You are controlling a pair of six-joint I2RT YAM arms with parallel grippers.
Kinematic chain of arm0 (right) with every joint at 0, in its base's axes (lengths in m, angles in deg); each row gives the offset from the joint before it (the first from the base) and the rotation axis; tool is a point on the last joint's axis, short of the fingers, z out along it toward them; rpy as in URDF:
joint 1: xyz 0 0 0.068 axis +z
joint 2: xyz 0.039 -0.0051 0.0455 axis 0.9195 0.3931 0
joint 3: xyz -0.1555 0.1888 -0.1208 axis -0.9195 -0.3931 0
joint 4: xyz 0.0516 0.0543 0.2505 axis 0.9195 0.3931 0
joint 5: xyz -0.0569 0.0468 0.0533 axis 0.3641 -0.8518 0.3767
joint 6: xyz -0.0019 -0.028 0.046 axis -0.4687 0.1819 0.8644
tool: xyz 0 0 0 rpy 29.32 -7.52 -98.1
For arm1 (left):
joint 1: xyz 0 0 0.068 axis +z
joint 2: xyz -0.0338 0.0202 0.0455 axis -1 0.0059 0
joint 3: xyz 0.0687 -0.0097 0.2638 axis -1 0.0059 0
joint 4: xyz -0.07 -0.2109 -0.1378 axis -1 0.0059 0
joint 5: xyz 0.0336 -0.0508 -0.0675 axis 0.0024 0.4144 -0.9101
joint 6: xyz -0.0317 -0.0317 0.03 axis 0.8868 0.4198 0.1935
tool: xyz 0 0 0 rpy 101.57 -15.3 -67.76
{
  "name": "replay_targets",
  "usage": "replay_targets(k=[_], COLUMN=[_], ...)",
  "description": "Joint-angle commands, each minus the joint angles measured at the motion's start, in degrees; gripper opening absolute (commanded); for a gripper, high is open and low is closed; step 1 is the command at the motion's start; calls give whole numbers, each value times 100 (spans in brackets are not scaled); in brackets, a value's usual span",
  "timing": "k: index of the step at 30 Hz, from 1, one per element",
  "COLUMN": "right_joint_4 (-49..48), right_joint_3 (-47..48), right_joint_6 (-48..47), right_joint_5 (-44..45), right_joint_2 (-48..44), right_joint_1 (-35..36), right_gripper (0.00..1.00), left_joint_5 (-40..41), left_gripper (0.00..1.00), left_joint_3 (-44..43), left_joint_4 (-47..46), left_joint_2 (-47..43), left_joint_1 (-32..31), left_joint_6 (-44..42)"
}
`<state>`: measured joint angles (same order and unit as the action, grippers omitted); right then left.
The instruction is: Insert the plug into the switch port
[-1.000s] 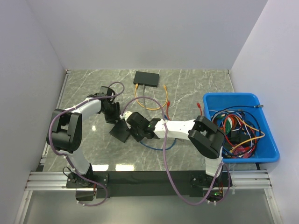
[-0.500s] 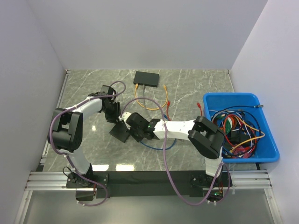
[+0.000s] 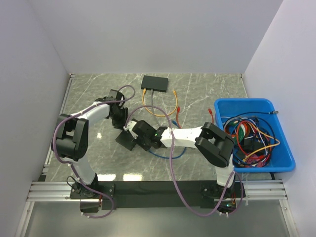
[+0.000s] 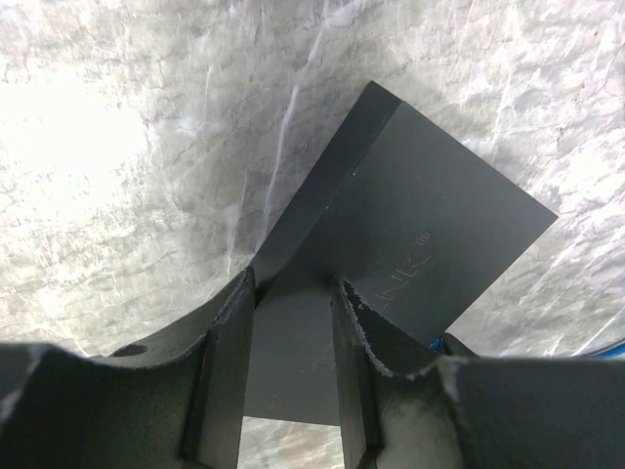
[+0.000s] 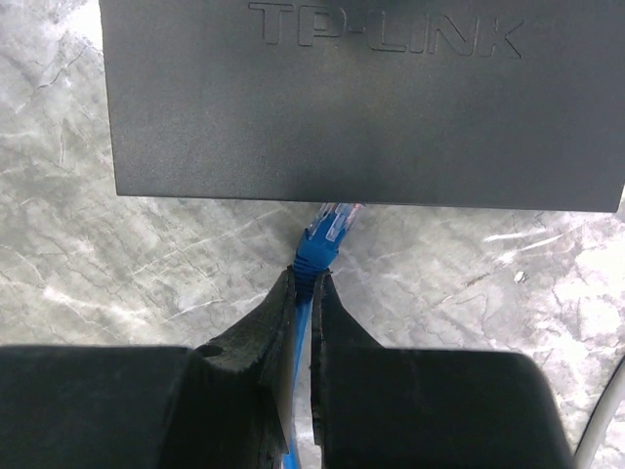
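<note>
**Plug at the switch's edge, not yet seated**

I'm on the insertion step itself. My right gripper (image 5: 303,281) has its jaws pinched tight on the blue plug (image 5: 323,237), gripping the boot just behind the clear tip. That tip sits right at the near side of the switch (image 5: 361,98), touching it or just under its edge. The port is hidden beneath the top face, so I can't tell whether the tip has entered. The plug leans a little to the right rather than square to the switch.

My left gripper (image 4: 293,293) straddles a corner of the switch with its jaws narrowly apart. Whether they pinch it or only bracket it I can't tell.

As I judge it, the next move calls for squaring the plug to the side face. After that comes a short, straight push inward, with the left side bracing the switch against sliding.
</note>
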<state>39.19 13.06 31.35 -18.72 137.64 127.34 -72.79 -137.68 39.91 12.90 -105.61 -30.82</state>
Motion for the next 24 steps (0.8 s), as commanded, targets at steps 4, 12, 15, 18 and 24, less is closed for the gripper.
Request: replay_targets(k=[4, 12, 15, 18, 24], right_joint_4=[-1558, -1637, -1655, -1681, -1883], right_joint_3=[352, 132, 176, 237, 185], right_joint_6=[-152, -204, -204, -187, -90], right_joint_5=[-24, -50, -191, -200, -217], right_joint_2=[157, -406, -476, -511, -591], right_joint_1=[16, -186, -301, -327, -345], right_gripper=[0, 0, 0, 0, 0], left_joint_5=[-264, -114, -88, -70, -27], left_gripper=[38, 37, 37, 37, 36], left_joint_3=[235, 244, 244, 252, 243], left_joint_4=[160, 195, 213, 213, 231], left_joint_2=[441, 485, 503, 520, 582], left_joint_1=[-436, -515, -541, -550, -576], left_joint_6=[41, 41, 32, 32, 32])
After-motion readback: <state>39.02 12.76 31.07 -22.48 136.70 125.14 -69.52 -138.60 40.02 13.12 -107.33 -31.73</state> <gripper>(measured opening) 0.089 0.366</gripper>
